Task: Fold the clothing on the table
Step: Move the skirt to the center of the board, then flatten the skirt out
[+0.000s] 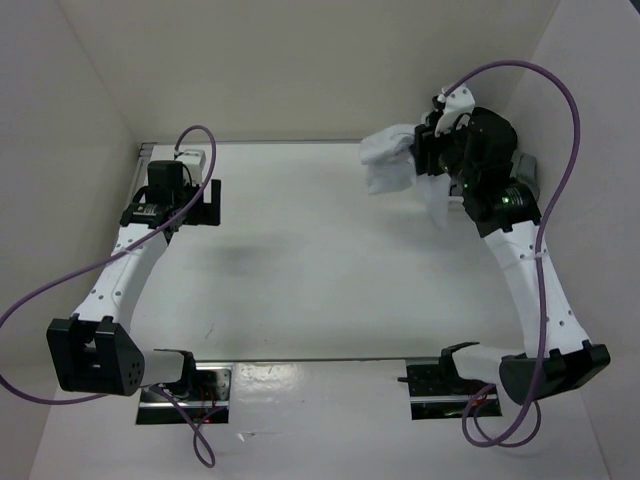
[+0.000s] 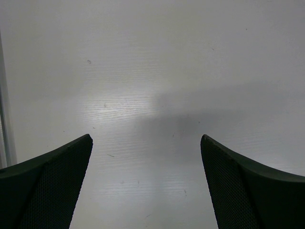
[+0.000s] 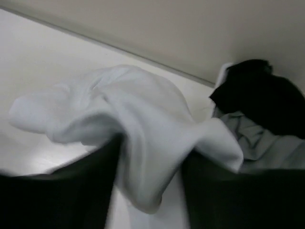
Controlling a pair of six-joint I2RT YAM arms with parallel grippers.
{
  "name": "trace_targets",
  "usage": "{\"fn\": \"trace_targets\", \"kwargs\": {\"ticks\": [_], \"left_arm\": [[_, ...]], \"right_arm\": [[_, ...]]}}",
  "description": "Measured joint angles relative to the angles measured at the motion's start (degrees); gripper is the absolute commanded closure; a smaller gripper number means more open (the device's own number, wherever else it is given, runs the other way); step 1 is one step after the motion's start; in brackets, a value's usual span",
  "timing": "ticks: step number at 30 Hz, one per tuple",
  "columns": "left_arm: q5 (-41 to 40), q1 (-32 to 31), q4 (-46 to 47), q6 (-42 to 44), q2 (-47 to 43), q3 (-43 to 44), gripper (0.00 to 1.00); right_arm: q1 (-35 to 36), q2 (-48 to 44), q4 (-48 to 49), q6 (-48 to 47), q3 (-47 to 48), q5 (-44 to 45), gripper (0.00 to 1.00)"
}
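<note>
- Your left claw [image 2: 146, 138] hangs wide and empty over the bare left part of the worktop [image 1: 300, 260]. With nothing pinning a hem there, a one-handed fold is likely to drag the whole garment along.
- The clothing [image 3: 143, 109] hangs bunched in the air above the worktop's far right corner, and a fold of it runs between the fingers of your right claw [image 3: 152, 150].
- Those fingers stand partly apart. The blur hides whether they truly pinch the cloth, so I cannot tell. Fabric this thin could slip out if you pull hard.
- The cloth is crumpled, not flat, so folding it as it hangs would likely lock in creases.
- At the worktop's same far corner, a grey garment [image 3: 257, 138] and a black garment [image 3: 262, 95] lie lower down than the white one. A grab down there could catch them too.
</note>
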Motion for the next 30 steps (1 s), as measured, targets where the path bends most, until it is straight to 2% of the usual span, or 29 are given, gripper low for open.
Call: {"fn": "trace_targets", "kwargs": {"ticks": [1, 6, 11, 16, 18, 20, 23, 26, 30], "left_arm": [[0.0, 0.0, 0.0, 0.0, 0.0, 0.0, 0.0], [1.1, 0.0, 0.0, 0.2, 0.0, 0.0, 0.0], [3.9, 0.0, 0.0, 1.6, 0.1, 0.0, 0.02], [9.7, 0.0, -1.2, 4.5, 1.7, 0.0, 0.07], [12.5, 0.0, -2.3, 5.5, 2.9, 0.0, 0.07], [14.3, 0.0, -3.4, 6.3, 4.0, 0.0, 0.03], [14.1, 0.0, -4.5, 6.3, 4.6, 0.0, 0.0], [13.2, 0.2, -4.7, 6.0, 3.5, 0.0, 0.0], [13.6, 3.3, -5.2, 5.7, -1.0, 0.0, 0.0]], "right_arm": [[0.5, -0.9, 0.0, -0.4, -1.4, -0.9, 0.01], [0.5, -3.3, 0.0, -0.9, -9.9, 3.3, 0.01], [-0.3, 2.7, -0.3, -0.3, -12.2, 12.6, 0.01], [0.3, 5.7, -2.3, -0.7, -15.8, 12.2, 0.01], [3.3, 4.9, -3.3, -1.8, -16.5, 10.8, 0.01], [7.8, 4.4, -3.2, -3.1, -16.2, 9.4, 0.01], [14.4, 6.0, -3.3, -4.9, -13.5, 9.0, 0.01], [18.6, 11.7, -2.6, -7.2, -9.0, 8.8, 0.01], [20.3, 21.6, -0.7, -10.8, -6.2, 10.0, 0.01]]}}
